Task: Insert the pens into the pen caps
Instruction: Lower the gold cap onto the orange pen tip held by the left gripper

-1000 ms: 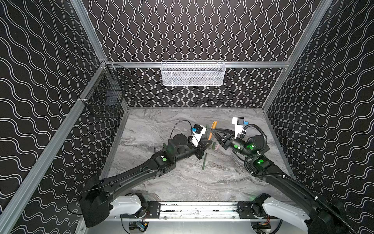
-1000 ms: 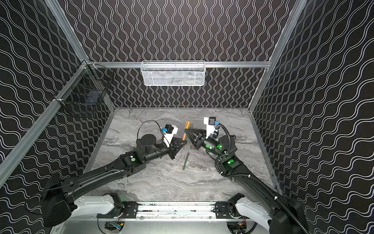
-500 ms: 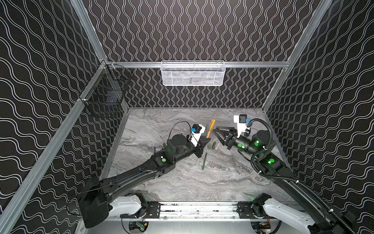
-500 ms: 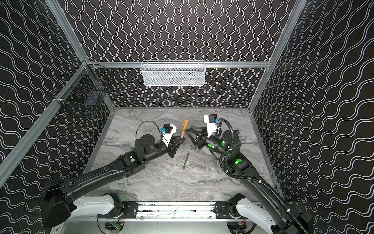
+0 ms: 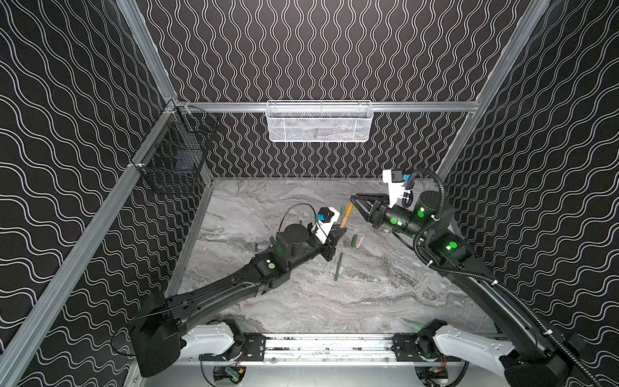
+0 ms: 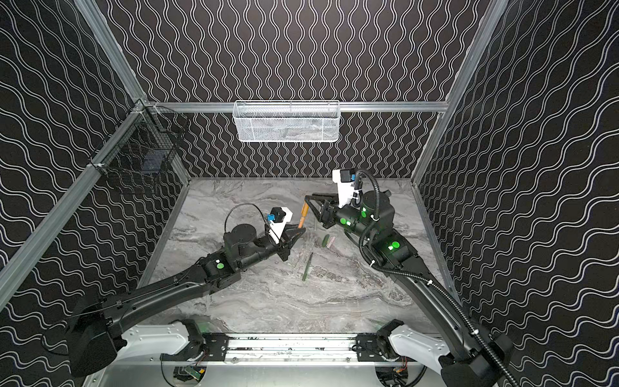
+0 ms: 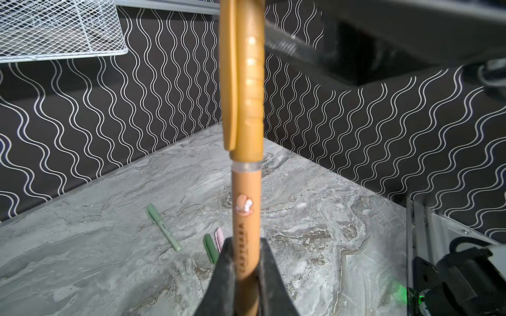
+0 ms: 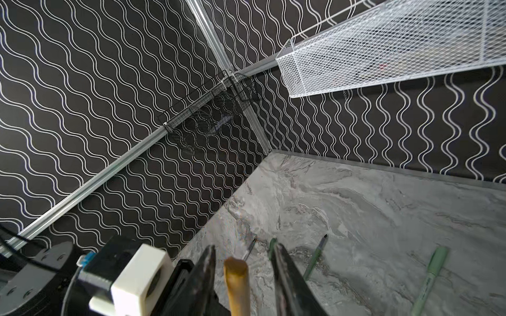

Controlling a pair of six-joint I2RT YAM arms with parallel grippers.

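Left wrist view, left gripper (image 7: 245, 242) clenched on orange-brown pen (image 7: 246, 197), right gripper (image 8: 243, 246) released, straddling its cap (image 8: 236, 284).

A robot lab test booth; wavy-patterned black walls (image 5: 335, 50) on aluminium framing (image 5: 418, 106); marble-look tabletop (image 5: 301, 295); mounting rail (image 5: 328, 348) in front.

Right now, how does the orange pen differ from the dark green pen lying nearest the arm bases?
The orange pen is gripped off the table by the left gripper; the dark green pen lies flat, untouched. The orange pen is capped; the dark green pen's tip seems bare. Both are slim.
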